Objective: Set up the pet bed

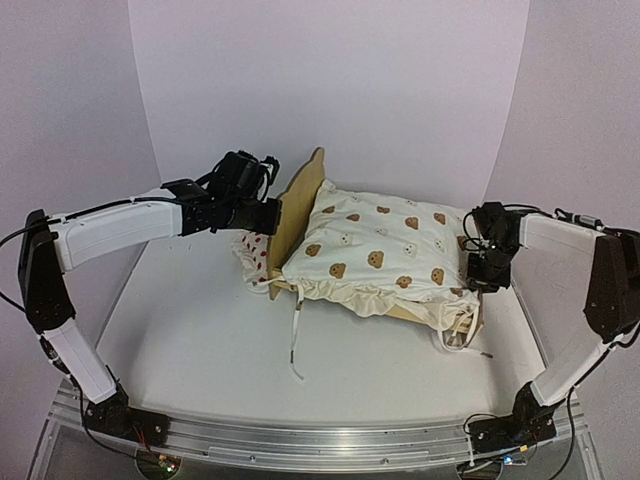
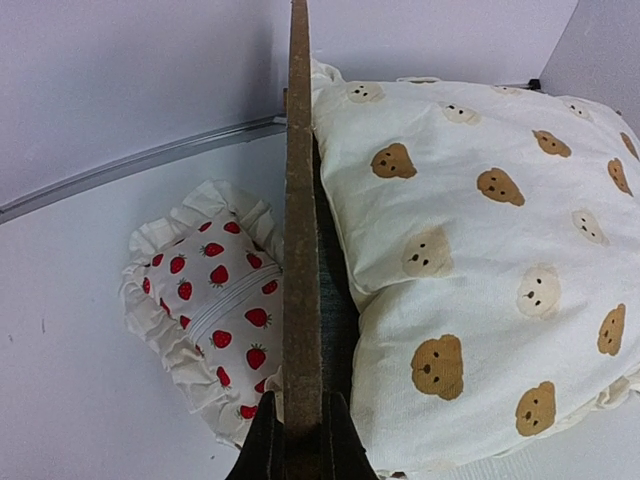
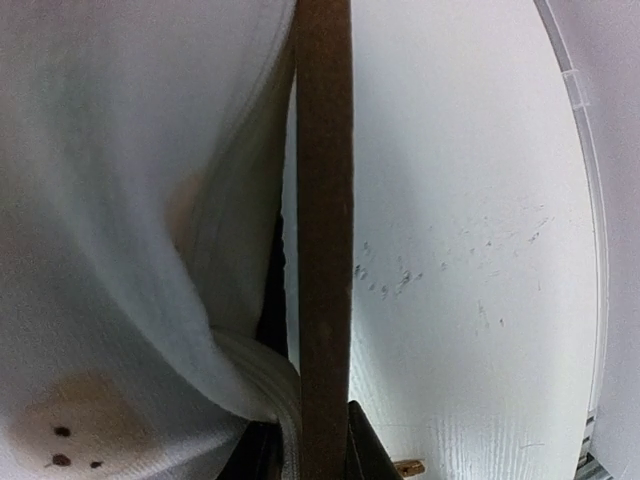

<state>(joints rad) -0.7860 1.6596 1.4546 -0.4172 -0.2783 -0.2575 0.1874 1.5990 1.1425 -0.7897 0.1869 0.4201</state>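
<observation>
The pet bed (image 1: 296, 205) is a light plywood frame with a bear-ear headboard, in the middle of the table. A cream bear-print cushion (image 1: 385, 250) fills it and hides the felt base. My left gripper (image 1: 268, 215) is shut on the headboard's top edge (image 2: 301, 250). My right gripper (image 1: 478, 282) is closing on the plywood foot rail (image 3: 325, 230), with a fold of cushion (image 3: 140, 220) pressed against it. A white strawberry pillow (image 1: 254, 255) lies on the table behind the headboard, outside the bed; it also shows in the left wrist view (image 2: 205, 300).
A cushion tie (image 1: 295, 340) trails from the bed's front onto the white table (image 1: 200, 340). White walls close in the back and both sides. The table's raised right edge (image 3: 575, 110) runs near the foot rail.
</observation>
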